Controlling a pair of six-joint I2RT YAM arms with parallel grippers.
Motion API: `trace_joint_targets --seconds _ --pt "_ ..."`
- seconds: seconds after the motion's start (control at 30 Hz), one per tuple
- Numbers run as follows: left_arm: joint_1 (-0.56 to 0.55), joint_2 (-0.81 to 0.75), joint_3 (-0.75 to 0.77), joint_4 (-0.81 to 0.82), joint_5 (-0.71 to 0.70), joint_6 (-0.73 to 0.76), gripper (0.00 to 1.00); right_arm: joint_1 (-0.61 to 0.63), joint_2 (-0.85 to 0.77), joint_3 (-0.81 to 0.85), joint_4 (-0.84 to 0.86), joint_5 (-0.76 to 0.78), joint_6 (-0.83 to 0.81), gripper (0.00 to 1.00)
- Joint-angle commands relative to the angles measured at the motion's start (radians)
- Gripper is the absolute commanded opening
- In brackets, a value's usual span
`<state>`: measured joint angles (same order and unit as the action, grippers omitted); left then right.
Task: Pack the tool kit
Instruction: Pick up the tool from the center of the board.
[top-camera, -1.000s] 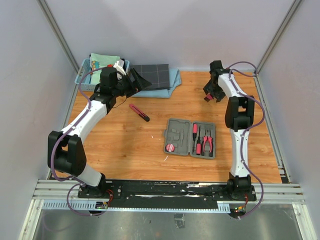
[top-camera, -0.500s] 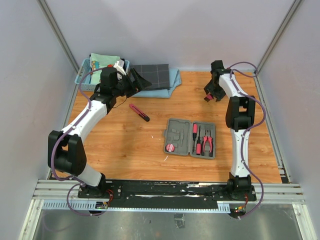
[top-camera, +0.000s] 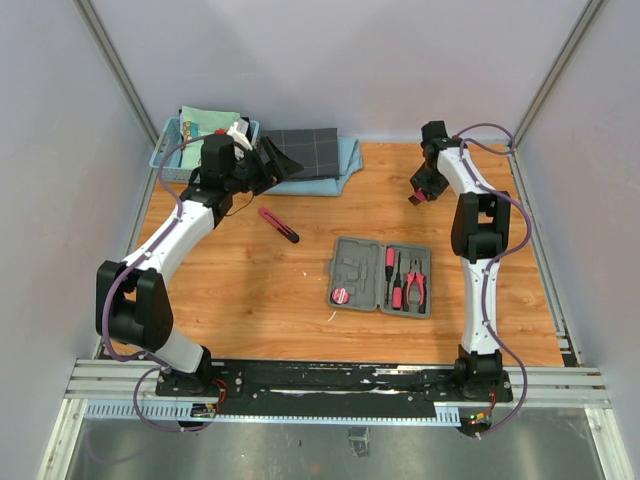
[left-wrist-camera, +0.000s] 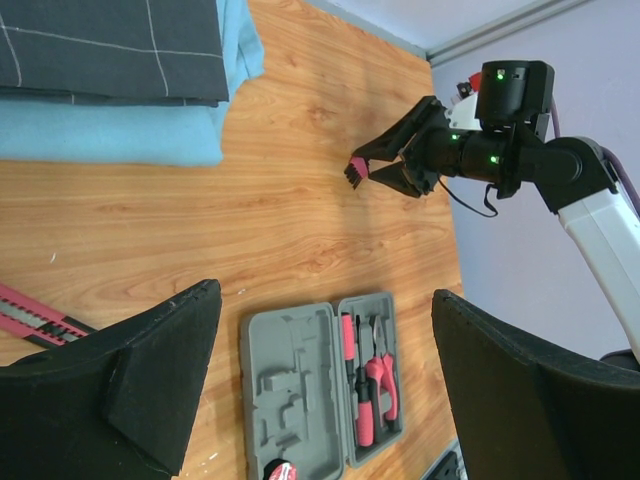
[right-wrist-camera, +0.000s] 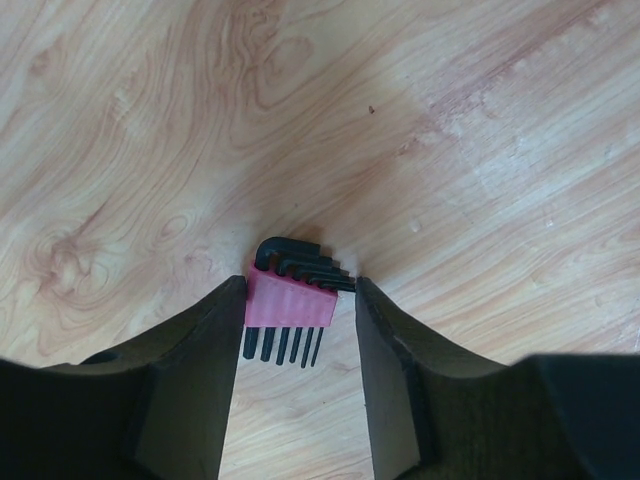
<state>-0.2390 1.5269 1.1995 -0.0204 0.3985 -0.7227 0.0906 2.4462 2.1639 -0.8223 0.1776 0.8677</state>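
The grey tool case lies open mid-table and also shows in the left wrist view. It holds pink-and-black screwdrivers, pliers and a round tape. A pink knife lies on the table left of the case. My right gripper is at the back right, part open and closing on a pink hex key set. The set lies on the wood and also shows in the left wrist view. My left gripper is open and empty at the back left, by the cloth.
A dark grey checked cloth lies folded on a light blue cloth at the back. A light blue basket with items stands in the back left corner. Grey walls and metal posts enclose the table.
My right gripper looks narrower than a second ago and has shifted slightly. The left arm has not moved.
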Motion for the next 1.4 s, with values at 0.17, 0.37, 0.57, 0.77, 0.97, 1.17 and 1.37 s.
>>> trace_joint_targets --seconds 0.17,0.37,0.57,0.77,0.97,1.17,1.37 --pt "-0.006 -0.010 0.009 0.038 0.020 -0.013 0.90 0.029 -0.020 -0.142 -0.085 -0.051 -0.012 0.41" --pt "-0.006 -0.021 0.006 0.040 0.021 -0.011 0.89 0.047 -0.055 -0.188 -0.036 -0.072 -0.095 0.35" --pt "-0.006 -0.037 -0.013 0.049 0.020 -0.016 0.90 0.059 -0.023 -0.127 -0.048 -0.105 -0.241 0.33" --pt "-0.006 -0.049 -0.023 0.053 0.017 -0.016 0.90 0.058 -0.019 -0.117 -0.070 -0.145 -0.308 0.56" --pt "-0.006 -0.055 -0.030 0.057 0.017 -0.016 0.90 0.055 0.002 -0.088 -0.158 -0.173 -0.360 0.67" --pt "-0.006 -0.055 -0.031 0.063 0.018 -0.023 0.90 0.057 -0.020 -0.110 -0.154 -0.153 -0.293 0.66" --pt "-0.006 -0.063 -0.037 0.063 0.016 -0.023 0.90 0.064 -0.006 -0.082 -0.146 -0.140 -0.205 0.60"
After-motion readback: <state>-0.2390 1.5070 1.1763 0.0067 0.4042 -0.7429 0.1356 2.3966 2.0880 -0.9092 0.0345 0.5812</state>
